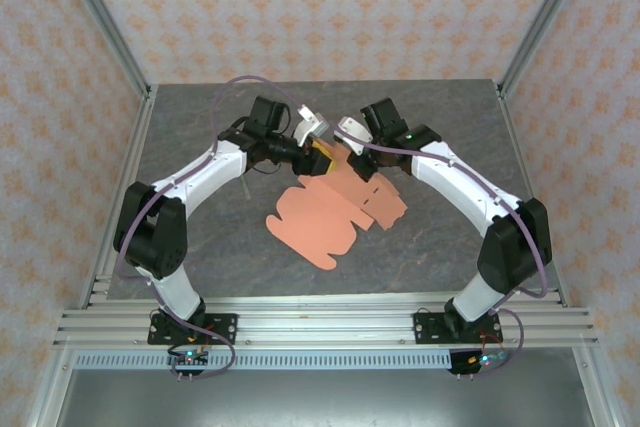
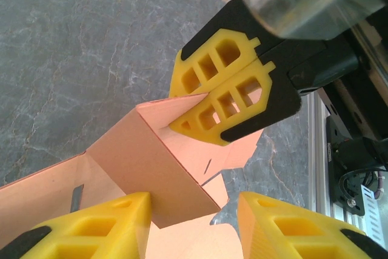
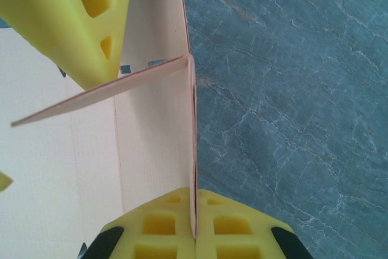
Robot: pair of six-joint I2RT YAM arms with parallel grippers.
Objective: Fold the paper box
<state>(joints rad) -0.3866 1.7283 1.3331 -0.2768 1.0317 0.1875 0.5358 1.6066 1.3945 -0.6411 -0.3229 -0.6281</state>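
The paper box (image 1: 335,212) is held up off the worktop (image 1: 200,127) at its far end, with its far flaps standing up. The right claw (image 3: 195,204) is pinching one upright wall, closed tight on it. The left claw (image 2: 193,210) is partly open around the neighbouring flap. It should be pressing that flap squarely along its crease while the right is bracing.

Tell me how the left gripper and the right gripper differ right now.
The left gripper is open; the right gripper is shut. The left gripper's fingers straddle a raised flap of the paper box; the right gripper pinches a card edge. Both have yellow fingers and work at the sheet's far end.
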